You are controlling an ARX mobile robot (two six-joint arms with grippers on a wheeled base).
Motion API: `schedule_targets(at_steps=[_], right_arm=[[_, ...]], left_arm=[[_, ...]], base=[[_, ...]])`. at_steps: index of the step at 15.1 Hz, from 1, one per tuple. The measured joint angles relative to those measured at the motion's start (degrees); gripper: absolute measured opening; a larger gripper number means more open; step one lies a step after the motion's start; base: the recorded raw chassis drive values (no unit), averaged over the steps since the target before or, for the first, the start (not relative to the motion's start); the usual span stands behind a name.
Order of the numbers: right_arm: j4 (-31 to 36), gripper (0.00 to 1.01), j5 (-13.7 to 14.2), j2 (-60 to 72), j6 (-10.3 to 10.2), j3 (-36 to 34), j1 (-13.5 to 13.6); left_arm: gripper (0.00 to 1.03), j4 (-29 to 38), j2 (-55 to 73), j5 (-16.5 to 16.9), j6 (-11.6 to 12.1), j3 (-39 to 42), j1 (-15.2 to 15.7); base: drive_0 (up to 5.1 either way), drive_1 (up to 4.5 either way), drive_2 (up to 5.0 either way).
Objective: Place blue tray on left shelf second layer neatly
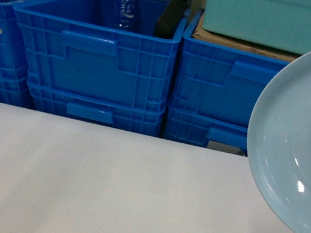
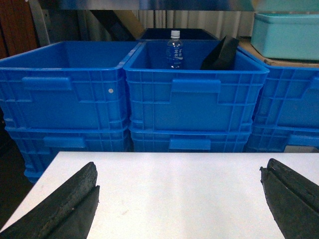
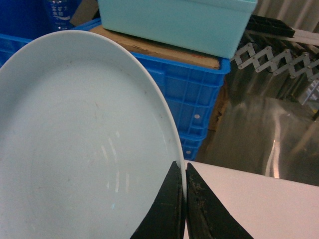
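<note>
We see the blue tray (image 3: 75,149) as a round, shallow, pale sky-blue dish with a smooth low rim; faint scuffs and a few bright glints mark its glossy inner face. In the right wrist view our right gripper (image 3: 185,199) is pinched closed on the tray's rim, one dark finger on each face. In the head view the tray (image 1: 300,148) is lifted clear of the white table (image 1: 101,185) at the right edge of the picture, tilted steeply so its inner face turns toward the camera.

Our left gripper (image 2: 179,199) hangs over the table with its jaws spread wide, holding nothing.

Behind the table stand stacked deep-blue crates (image 1: 99,58). The upper middle crate holds a clear water bottle (image 1: 125,5) with a white cap, standing upright, and a dark flat object (image 1: 172,17) leaning against the crate's right wall; we cannot tell what it is. The upper left crate (image 2: 65,84) shows no contents from our angle. On the right stack a brown board (image 3: 159,50) lies across the top crate, and a teal box (image 3: 174,20) rests on it. To the right of that stack, the right wrist view shows a grey accordion-legged frame (image 3: 274,59) above a shiny metal surface (image 3: 259,134).
</note>
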State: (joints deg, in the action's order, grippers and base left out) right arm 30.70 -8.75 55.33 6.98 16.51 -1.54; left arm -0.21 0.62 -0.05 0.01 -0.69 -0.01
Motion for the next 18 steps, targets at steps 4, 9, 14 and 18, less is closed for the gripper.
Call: schedule_targets(at_steps=[4, 9, 14, 18], right_arm=[[-0.02, 0.02, -0.04, 0.00, 0.13, 0.00, -0.02], [0.07, 0.02, 0.00, 0.00, 0.11, 0.00, -0.02], [0.00, 0.02, -0.02, 0.00, 0.11, 0.00, -0.02], [-0.20, 0.02, 0.00, 0.00, 0.11, -0.02, -0.02]], left_arm=[[0.98, -0.04, 0.00, -0.17, 0.00, 0.00, 0.11], [0.98, -0.09, 0.00, -0.02, 0.00, 0.00, 0.04], [0.98, -0.20, 0.00, -0.02, 0.00, 0.00, 0.00], [0.98, 0.02, 0.00, 0.07, 0.00, 0.00, 0.00]], base=[[4.8, -2.65, -2.6], [4.3, -3.12, -3.1], [3.6, -3.83, -3.8], [3.6, -3.88, -3.9]])
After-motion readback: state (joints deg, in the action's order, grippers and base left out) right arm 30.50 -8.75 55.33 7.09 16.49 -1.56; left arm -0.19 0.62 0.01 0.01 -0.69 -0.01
